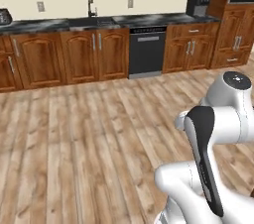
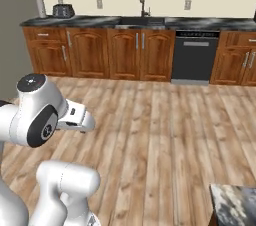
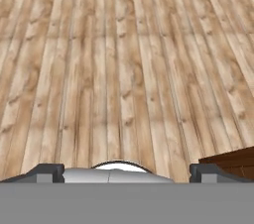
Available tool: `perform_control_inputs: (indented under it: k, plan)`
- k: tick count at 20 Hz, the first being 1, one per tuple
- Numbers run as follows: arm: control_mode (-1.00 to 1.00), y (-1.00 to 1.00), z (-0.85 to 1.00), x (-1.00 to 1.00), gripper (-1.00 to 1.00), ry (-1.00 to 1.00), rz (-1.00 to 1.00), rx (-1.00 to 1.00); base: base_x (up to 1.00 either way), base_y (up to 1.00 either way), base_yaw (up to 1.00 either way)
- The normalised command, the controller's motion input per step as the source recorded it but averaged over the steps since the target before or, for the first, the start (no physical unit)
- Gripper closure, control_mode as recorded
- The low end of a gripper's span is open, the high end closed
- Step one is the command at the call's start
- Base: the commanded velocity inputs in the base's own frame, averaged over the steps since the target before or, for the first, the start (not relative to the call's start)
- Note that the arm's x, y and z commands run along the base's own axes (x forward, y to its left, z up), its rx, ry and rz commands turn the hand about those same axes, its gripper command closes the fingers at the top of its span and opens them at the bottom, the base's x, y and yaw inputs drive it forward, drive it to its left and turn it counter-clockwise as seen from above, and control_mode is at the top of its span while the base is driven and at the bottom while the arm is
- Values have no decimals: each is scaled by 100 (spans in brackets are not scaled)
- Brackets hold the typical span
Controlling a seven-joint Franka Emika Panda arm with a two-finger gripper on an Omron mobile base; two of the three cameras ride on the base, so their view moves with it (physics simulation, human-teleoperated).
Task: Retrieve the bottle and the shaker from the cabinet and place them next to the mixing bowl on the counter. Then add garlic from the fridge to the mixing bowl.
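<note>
None of the task items are showing yet; gripper (image 3: 127, 171) is hanging empty, fingers spread wide, facing bare floor (image 3: 124, 69), cabinets (image 1: 94, 54) lying well ahead across the room.

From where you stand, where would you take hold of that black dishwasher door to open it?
By the pale horizontal bar handle near the top of the black dishwasher door, approached straight from the front. The bar runs sideways, so one finger above, one below. The open gripper is far across the wooden floor; I'd likely drive closer first.
</note>
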Motion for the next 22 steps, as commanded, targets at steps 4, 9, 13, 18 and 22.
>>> perform_control_inputs:
  k: [4,9,13,18,22]
  plan:
    - [100,0,0,0,-100,0,0,0,18,0,-36]
    - [100,0,0,0,-100,0,0,0,12,-1,-36]
    - [100,0,0,0,-100,0,0,0,-9,-21,-32]
    - [100,0,0,0,-100,0,0,0,-53,-41,-31]
    - [100,0,0,0,-100,0,0,0,-71,-50,-29]
